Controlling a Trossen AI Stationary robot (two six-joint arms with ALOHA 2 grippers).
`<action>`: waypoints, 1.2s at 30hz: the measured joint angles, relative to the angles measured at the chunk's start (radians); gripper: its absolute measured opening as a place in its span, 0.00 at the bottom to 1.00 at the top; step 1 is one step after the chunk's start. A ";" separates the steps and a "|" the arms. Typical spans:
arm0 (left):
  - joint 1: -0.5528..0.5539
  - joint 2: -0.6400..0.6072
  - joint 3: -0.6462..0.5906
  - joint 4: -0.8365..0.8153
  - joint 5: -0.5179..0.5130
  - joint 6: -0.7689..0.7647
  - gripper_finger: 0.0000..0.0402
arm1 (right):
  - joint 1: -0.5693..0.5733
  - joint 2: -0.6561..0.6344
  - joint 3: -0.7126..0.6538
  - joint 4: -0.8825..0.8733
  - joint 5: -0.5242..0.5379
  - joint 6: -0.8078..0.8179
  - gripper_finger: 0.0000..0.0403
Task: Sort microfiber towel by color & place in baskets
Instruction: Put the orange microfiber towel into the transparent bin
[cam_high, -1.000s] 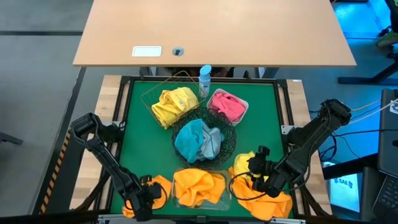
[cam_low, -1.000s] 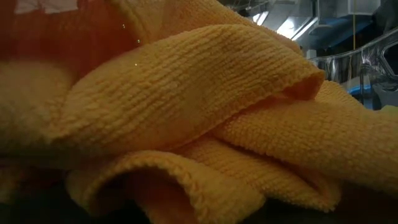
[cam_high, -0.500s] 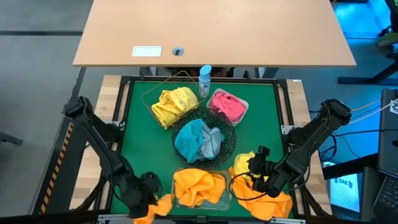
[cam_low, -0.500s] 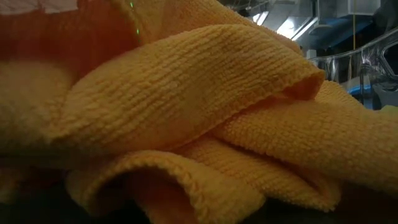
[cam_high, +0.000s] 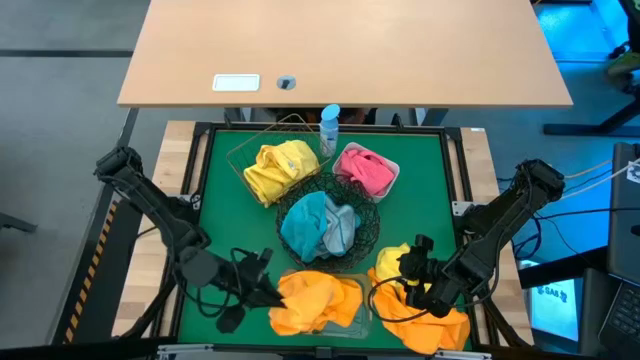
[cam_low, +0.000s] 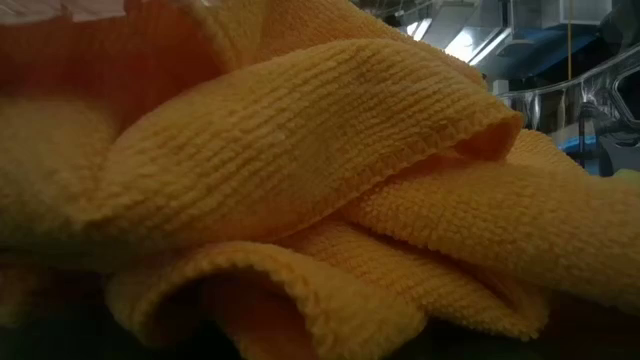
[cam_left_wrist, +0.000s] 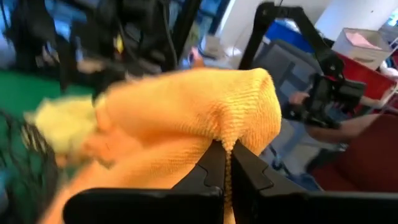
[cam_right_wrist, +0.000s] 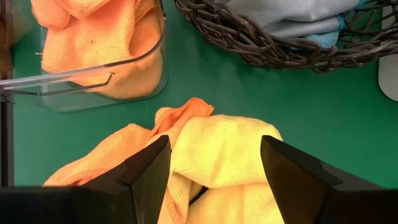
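My left gripper (cam_high: 268, 288) pinches an orange towel (cam_left_wrist: 186, 118) tight beside the clear tub (cam_right_wrist: 99, 78) to drop it in, while my right gripper (cam_right_wrist: 211, 186) waits open over a yellow towel (cam_right_wrist: 224, 152).

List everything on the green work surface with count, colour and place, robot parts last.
Round black wire bowl: one, centre, holding teal and grey towels.
Copper wire square basket: one, far left, holding yellow towel.
White rectangular tray: one, far right, holding pink towel.
Clear plastic tub: one, near edge, holding orange towels.
Loose towels: orange and yellow, near right corner.
Blue-capped bottle: one, far edge.
Left end effector: shut on orange towel beside tub.
Right end effector: open above loose towels.
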 joint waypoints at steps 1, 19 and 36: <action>0.013 0.004 0.000 0.023 0.002 0.033 0.00 | 0.000 0.000 0.000 0.003 0.000 0.000 0.61; 0.119 0.244 0.000 0.196 0.082 0.149 0.00 | 0.000 0.000 0.000 0.053 0.000 0.000 0.61; 0.121 0.308 0.000 -0.156 0.198 -0.103 0.06 | 0.000 0.000 0.000 0.052 0.000 0.000 0.61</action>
